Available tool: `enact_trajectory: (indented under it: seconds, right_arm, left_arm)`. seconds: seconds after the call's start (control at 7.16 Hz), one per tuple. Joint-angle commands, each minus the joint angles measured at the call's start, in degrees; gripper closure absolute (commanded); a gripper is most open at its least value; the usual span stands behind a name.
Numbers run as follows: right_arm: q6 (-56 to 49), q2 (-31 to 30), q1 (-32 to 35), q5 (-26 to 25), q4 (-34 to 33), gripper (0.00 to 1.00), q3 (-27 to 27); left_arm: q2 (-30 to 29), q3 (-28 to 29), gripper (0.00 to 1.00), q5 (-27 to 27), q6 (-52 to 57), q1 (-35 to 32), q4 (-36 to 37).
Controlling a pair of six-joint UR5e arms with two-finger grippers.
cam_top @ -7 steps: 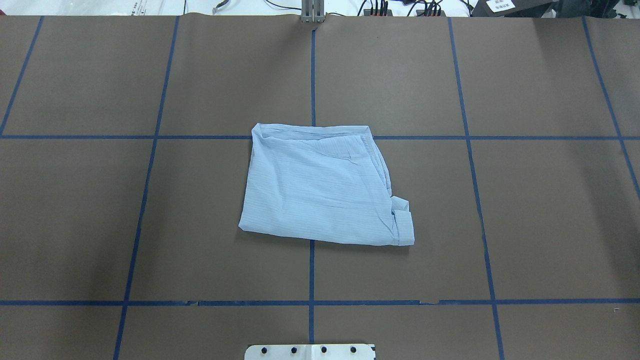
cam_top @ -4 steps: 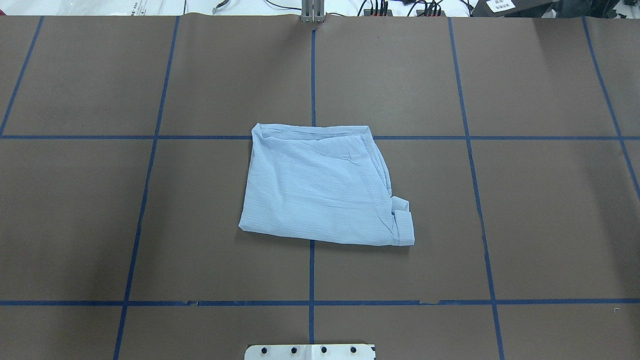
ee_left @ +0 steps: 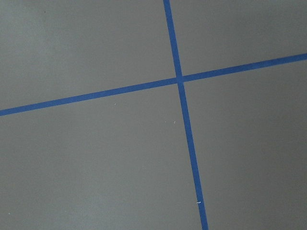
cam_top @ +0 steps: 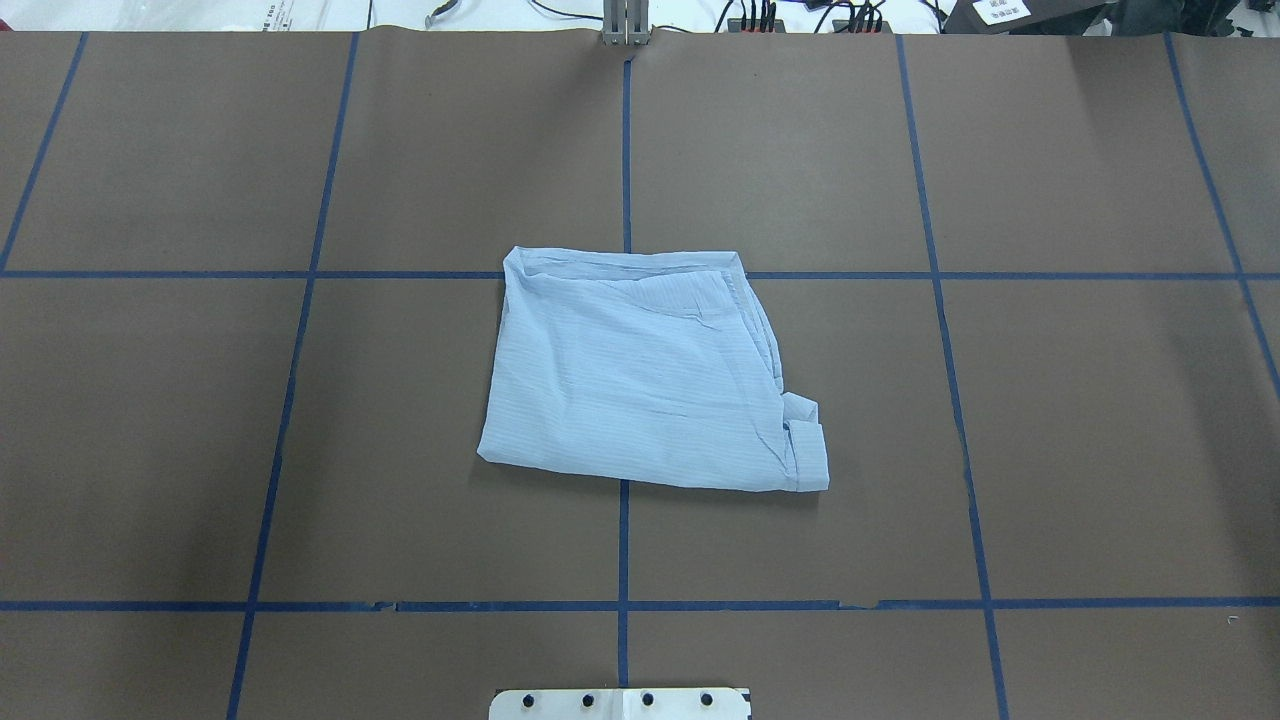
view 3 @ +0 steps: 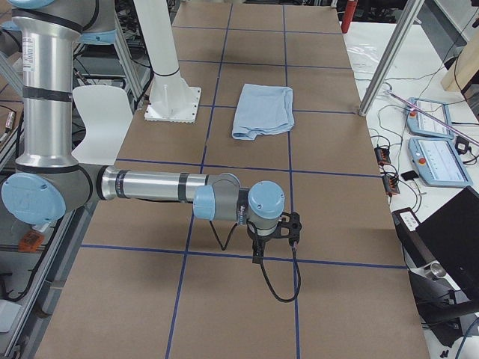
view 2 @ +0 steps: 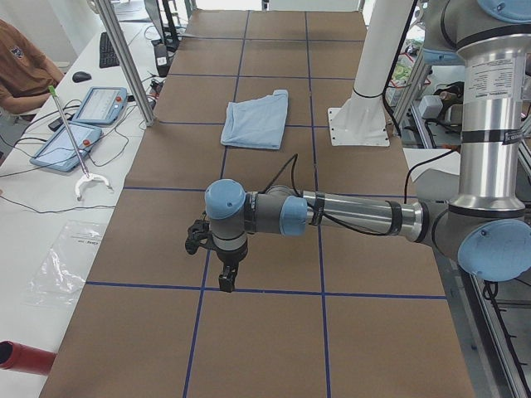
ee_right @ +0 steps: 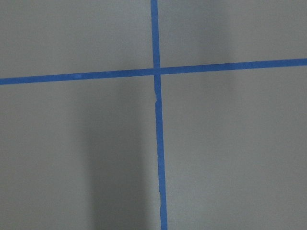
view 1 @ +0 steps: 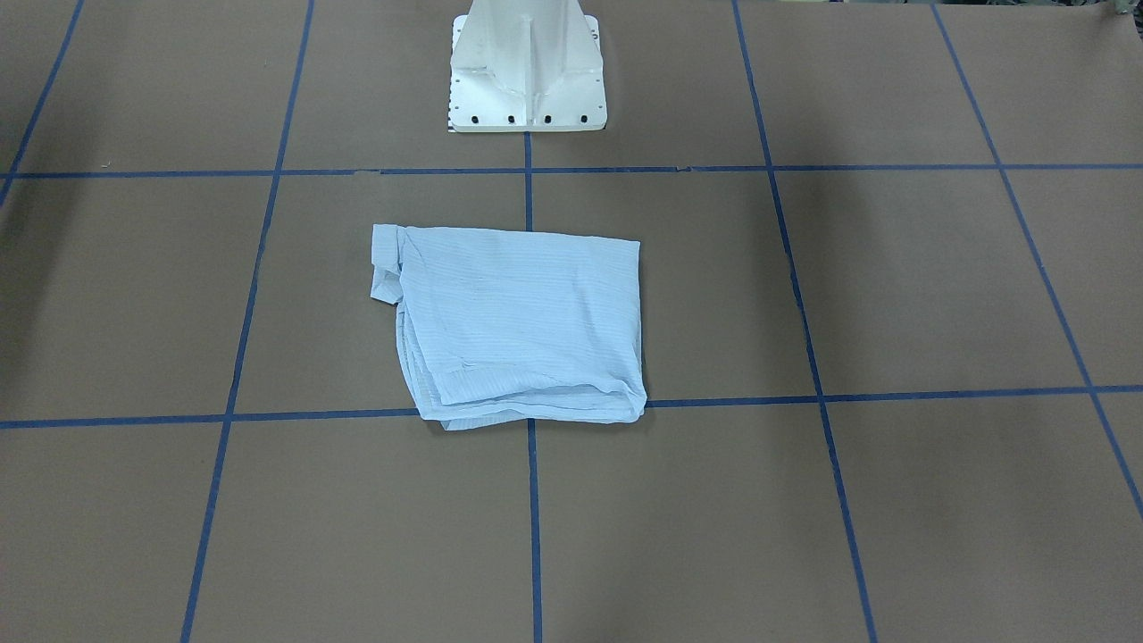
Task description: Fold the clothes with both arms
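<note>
Two side views show left pincer (view 2: 228, 276) and right pincer (view 3: 257, 252), spread wide; overhead shows folded shirt (cam_top: 640, 370).

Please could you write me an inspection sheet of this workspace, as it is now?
Surface: brown table cover with blue tape grid, flat.
Job's things: shirt folded, lying mid-table; one cuff sticks out.
Clutter: nothing seen.
Hands: left hand and right hand over bare table, apart from the shirt; both open.
Cables: black cable loops below the right hand.
Surroundings: white pedestal; tablets beside the table; person seated.
</note>
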Motion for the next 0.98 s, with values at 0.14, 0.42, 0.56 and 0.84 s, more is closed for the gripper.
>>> enact_trajectory:
  seconds: [0.14, 0.42, 0.56, 0.84]
  right_arm:
    - [-0.1, 0.0, 0.0, 0.0, 0.2, 0.0, 0.1]
    - [-0.1, 0.0, 0.0, -0.1, 0.2, 0.0, 0.1]
    - [-0.1, 0.1, 0.0, -0.1, 0.2, 0.0, 0.2]
    - [-0.1, 0.1, 0.0, -0.1, 0.2, 0.0, 0.1]
  left_arm:
    - [0.0, 0.1, 0.01, -4.9, -0.2, 0.0, 0.0]
    - [0.1, 0.5, 0.01, -7.5, -1.0, 0.0, -0.2]
    - [0.1, 0.5, 0.01, -7.5, -4.2, 0.0, -0.3]
    - [0.2, 0.6, 0.01, -7.3, -8.3, 0.0, -0.4]
